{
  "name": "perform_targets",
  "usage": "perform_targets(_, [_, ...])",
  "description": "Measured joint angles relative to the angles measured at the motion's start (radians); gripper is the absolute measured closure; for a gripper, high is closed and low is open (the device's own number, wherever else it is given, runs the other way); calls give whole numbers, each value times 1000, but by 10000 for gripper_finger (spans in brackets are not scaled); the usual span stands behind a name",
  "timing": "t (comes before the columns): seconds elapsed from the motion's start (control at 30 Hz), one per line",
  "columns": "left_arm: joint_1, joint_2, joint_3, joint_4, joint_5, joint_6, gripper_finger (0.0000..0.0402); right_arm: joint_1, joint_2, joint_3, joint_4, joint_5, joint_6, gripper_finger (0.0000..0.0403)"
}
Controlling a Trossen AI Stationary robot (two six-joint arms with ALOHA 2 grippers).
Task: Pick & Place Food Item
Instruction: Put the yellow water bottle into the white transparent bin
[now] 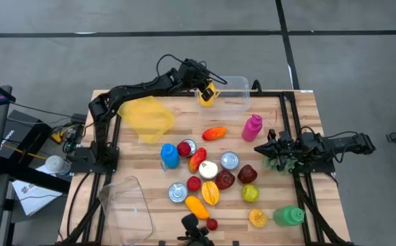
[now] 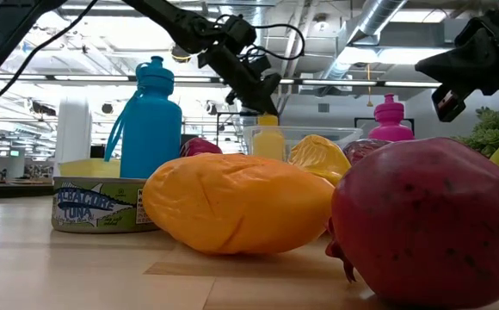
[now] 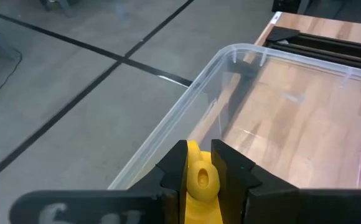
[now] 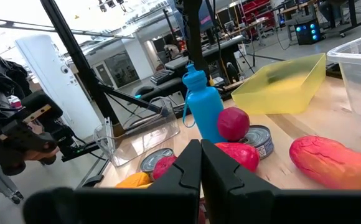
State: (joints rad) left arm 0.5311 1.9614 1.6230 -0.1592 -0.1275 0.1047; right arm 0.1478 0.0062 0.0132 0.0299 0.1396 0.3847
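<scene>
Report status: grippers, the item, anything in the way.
Left gripper shut on yellow bottle, at the clear bin's rim. Right gripper shut, empty, waiting at the table's right. Nothing blocking the bin.

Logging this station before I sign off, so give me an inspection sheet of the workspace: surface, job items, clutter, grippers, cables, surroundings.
Surface: wooden table, crowded in the middle.
Job's things: yellow food item held at the rim of the clear bin.
Clutter: blue bottle, pink bottle, green bottle, tuna can, yellow tray, loose fruit.
Grippers: left gripper shut on the yellow item; right gripper shut, empty, at the table's right edge.
Cables: black cables on the left arm.
Surroundings: grey floor; nobody seen.
</scene>
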Motion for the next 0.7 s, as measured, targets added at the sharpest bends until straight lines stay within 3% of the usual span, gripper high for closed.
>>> perform_targets(0.53, [-2, 26, 1, 6, 2, 3, 356, 0, 0, 0, 2, 45, 0, 403])
perform_targets(0.7, [-2, 26, 1, 9, 2, 3, 336, 0, 0, 0, 2, 45, 0, 403])
